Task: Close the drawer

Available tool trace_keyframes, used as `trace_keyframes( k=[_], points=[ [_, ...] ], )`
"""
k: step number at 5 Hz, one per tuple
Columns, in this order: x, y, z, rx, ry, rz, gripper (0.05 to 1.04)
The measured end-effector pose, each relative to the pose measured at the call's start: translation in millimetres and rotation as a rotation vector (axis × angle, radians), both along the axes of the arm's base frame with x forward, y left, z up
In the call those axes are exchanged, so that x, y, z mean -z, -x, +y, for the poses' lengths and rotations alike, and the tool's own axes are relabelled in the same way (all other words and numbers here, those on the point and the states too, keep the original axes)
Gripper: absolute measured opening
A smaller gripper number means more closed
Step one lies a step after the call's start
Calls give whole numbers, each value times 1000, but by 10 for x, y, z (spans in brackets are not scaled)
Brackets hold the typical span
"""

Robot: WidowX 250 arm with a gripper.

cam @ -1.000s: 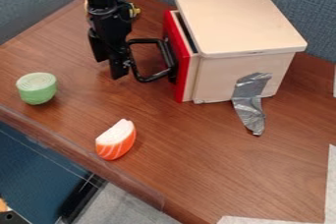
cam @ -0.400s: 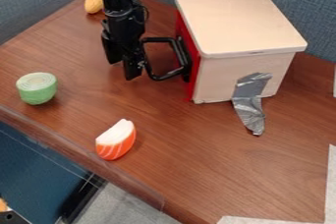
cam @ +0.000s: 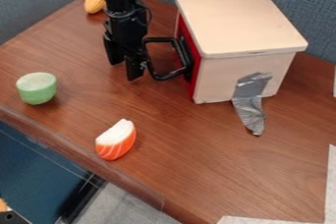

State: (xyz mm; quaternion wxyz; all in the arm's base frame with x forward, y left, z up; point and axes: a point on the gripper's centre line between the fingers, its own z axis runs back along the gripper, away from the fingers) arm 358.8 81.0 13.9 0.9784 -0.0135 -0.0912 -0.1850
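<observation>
Where the red drawer front [cam: 185, 34] jutted earlier, flush now, gripper [cam: 126, 70] by handle [cam: 167, 75], fingers apart.

1. soft, fairly bright light across the tabletop [cam: 177, 144].
2. wooden drawer box [cam: 239, 21]: top brightest, near side dimmer.
3. faint shadow beside the green toy [cam: 37, 90].
4. dull glints on the silver duct tape [cam: 249, 105].
</observation>
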Motion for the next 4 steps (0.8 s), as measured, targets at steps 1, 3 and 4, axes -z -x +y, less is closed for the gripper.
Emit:
trace_keyframes(
  k=[1,3,4],
  points=[
    [29,-12,-21,1,4,10,1001],
    [32,18,-52,-4,22,31,1001],
    [-63,27,-27,-16,22,11,1001]
  ],
)
